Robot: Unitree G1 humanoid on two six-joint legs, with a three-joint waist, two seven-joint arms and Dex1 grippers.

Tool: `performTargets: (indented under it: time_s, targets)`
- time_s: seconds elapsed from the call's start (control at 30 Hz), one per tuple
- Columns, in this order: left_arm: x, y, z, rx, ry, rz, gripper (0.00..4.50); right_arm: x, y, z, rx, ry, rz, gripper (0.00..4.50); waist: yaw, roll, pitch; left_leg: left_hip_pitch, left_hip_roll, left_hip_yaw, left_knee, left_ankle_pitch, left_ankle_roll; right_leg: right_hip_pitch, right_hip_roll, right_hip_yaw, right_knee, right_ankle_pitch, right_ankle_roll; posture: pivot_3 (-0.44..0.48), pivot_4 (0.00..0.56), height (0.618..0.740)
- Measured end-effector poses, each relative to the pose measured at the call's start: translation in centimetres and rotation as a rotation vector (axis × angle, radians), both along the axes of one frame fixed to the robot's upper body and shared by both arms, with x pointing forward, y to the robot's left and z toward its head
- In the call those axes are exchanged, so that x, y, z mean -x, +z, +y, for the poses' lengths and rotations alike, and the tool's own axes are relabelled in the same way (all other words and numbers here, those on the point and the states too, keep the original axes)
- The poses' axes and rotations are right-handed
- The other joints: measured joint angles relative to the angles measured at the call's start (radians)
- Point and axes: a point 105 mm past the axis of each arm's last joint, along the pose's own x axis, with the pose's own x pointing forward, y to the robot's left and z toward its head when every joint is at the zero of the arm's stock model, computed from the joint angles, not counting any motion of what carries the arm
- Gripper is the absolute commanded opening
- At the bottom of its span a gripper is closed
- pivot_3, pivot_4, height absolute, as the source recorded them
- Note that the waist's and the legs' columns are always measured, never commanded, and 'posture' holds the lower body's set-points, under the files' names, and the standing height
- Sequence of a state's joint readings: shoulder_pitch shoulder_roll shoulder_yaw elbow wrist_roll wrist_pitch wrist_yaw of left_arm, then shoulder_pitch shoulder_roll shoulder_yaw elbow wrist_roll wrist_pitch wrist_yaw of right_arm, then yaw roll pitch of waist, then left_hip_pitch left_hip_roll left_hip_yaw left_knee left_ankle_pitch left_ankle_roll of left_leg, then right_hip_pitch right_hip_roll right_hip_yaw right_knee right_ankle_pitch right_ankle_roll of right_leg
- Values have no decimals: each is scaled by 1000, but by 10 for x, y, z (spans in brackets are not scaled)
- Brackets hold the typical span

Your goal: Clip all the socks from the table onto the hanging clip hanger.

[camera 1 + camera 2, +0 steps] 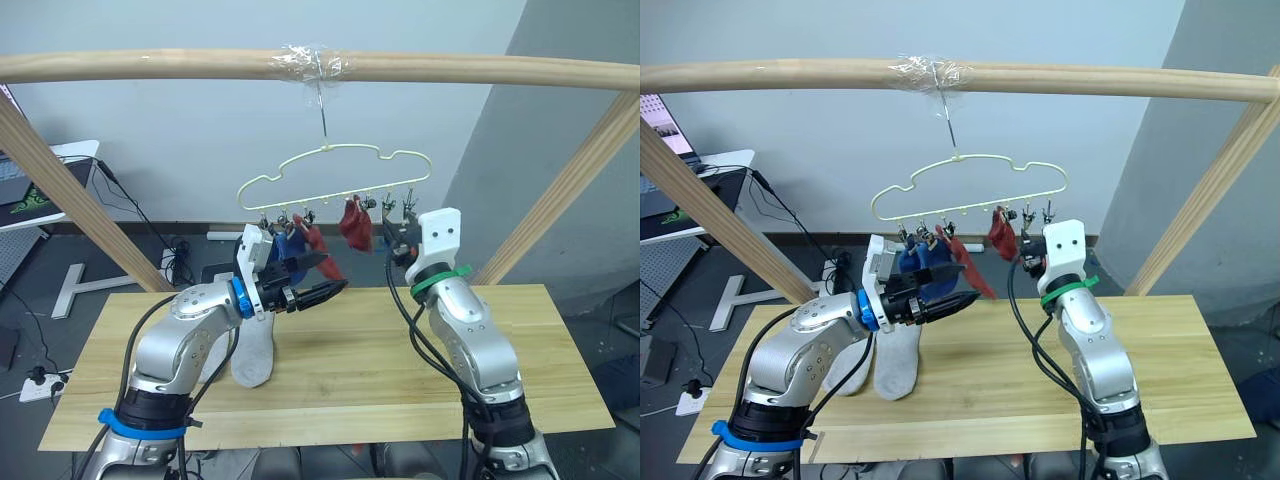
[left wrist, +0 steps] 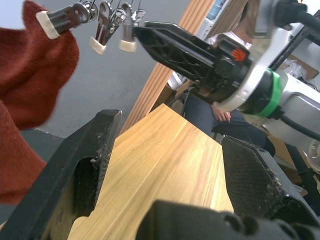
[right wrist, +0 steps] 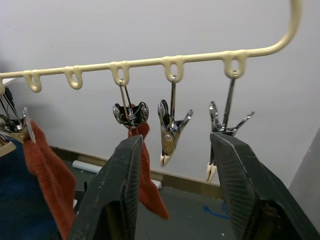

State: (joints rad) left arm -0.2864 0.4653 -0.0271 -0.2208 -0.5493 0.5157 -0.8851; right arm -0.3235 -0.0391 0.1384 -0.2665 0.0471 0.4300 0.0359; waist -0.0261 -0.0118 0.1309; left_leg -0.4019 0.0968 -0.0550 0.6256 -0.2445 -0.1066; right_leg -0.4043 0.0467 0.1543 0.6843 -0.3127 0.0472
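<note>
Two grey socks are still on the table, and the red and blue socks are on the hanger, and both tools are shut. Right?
Not quite. Both tools are open: the wrist views show the left tool and right tool with fingers spread. The grey socks do lie on the table.

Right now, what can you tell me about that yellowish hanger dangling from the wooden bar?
The hanger is thin pale yellow wire with a wavy top. Its metal hook goes up to the wooden bar, where clear tape is wrapped. Small metal clips with pale tips dangle from loops along its lower edge. Two red socks and two blue socks hang from clips; the two end clips on the robot's right are empty, framed by the right arm's open fingers.
</note>
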Motion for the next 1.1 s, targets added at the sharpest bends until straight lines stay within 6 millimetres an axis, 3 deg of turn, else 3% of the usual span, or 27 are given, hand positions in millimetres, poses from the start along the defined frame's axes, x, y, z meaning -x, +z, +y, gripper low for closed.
performTargets:
  time_s: [0.1,0.2,0.87,0.97,1.1]
  targets:
    - [0,1,1,0,4,-2,3695,-5,-3,1,-5,-13,8,1695,2,0,0,0,0,0,0,0,0,0,0,0,0,0,0,116,123,740]
    - [-1,2,3,2,11,-6,3695,-8,-4,1,0,-19,6,692,2,0,0,0,0,0,0,0,0,0,0,0,0,0,0,116,123,740]
    - [-1,2,7,-8,21,-4,3695,-20,-5,8,-51,-27,38,692,3,0,1,1,0,0,1,0,0,0,0,0,6,0,0,147,134,740]
    - [0,3,7,-9,21,-8,3695,-21,-6,9,-57,-29,43,1228,4,0,1,1,0,0,1,0,0,0,0,0,6,0,0,147,134,740]
    - [0,3,9,-11,26,-8,3695,-23,-7,6,-65,-42,48,1228,7,1,1,1,0,0,1,0,0,-1,0,0,6,0,0,149,134,740]
